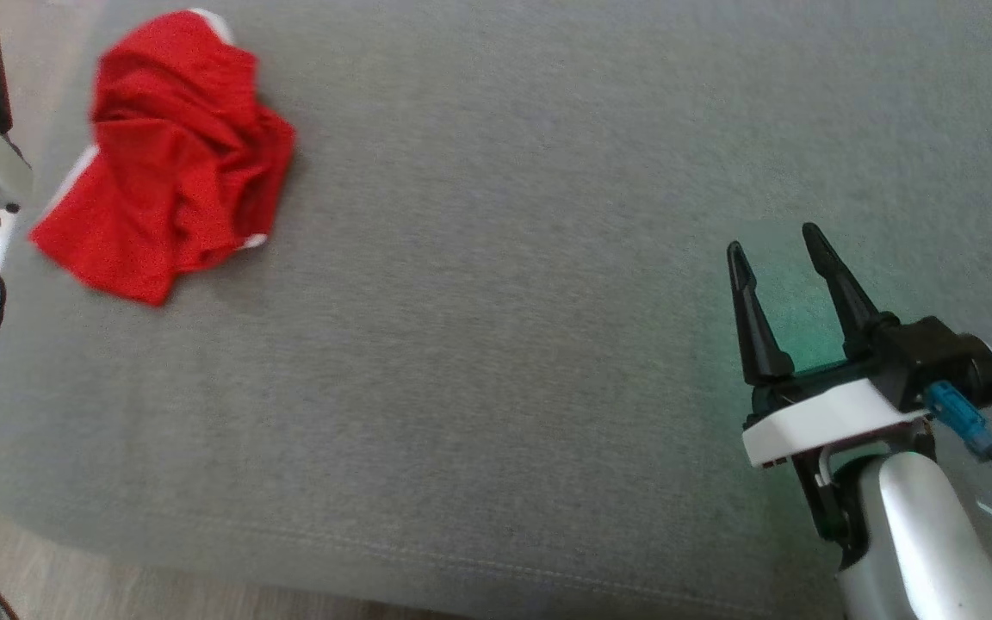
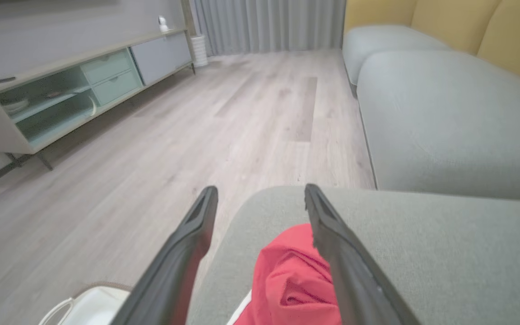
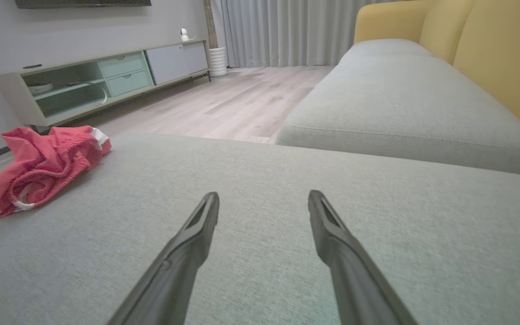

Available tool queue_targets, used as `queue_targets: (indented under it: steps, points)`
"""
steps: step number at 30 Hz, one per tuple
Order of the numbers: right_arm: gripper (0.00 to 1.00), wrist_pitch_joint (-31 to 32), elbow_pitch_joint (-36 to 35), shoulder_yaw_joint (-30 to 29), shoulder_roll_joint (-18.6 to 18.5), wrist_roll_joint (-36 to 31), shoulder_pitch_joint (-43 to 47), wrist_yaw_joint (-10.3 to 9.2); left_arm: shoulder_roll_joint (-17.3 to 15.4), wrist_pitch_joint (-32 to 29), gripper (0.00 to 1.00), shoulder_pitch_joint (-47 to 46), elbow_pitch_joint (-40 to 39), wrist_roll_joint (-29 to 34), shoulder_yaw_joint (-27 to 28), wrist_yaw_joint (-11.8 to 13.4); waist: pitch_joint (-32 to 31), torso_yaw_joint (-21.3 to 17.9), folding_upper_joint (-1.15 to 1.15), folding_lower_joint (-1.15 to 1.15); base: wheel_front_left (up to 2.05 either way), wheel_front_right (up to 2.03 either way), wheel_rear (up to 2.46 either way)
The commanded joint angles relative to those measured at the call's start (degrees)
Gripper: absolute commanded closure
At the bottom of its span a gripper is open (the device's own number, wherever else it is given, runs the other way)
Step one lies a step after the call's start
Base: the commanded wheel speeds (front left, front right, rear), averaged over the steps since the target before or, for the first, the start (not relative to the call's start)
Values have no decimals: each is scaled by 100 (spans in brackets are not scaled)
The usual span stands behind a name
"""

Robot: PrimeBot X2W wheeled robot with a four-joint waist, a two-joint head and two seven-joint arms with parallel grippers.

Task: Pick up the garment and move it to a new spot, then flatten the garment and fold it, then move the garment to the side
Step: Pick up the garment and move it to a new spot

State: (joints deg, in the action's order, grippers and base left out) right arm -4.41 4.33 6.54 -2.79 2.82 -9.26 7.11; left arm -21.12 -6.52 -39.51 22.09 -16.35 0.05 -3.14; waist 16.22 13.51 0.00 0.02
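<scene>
On the sofa [image 1: 548,344], crumpled red garment [image 1: 173,155] lies.

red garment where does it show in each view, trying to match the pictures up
Head view: red garment crumpled at the upper left on the grey cushion.
Left wrist view: red garment at bottom centre, between the jaws of the left gripper.
Right wrist view: red garment at the left edge, about mid-height.
Shared landmark: the grey cushion it lies on, seen in all three.
</scene>
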Motion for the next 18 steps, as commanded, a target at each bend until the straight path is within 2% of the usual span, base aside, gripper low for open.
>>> queue_targets:
  steps: [1,9,14,15,16,18]
  points:
    - [0,38,-242,158,-9,-48,-175,37,-358,-173,0,-286,36,14,118,-35,401,-410,0,-2,0,0,0]
    - [0,121,-416,176,-9,-171,-259,37,-380,-776,0,-632,1256,-96,59,39,841,-779,0,-2,0,0,0]
    - [0,149,-494,189,-9,-212,-286,37,-258,-805,0,-607,1881,-240,103,91,982,-895,0,-2,0,0,0]
    - [0,153,-502,192,-9,-216,-283,37,-227,-810,19,-606,2004,-280,114,87,989,-905,0,-2,0,0,0]
    - [0,155,-506,196,-9,-218,-280,37,-202,-820,58,-609,2119,-314,118,76,990,-914,0,-2,0,0,0]
    - [0,167,-507,206,-9,-217,-278,37,-174,-792,100,-637,2312,-369,139,74,976,-927,0,-2,0,0,0]
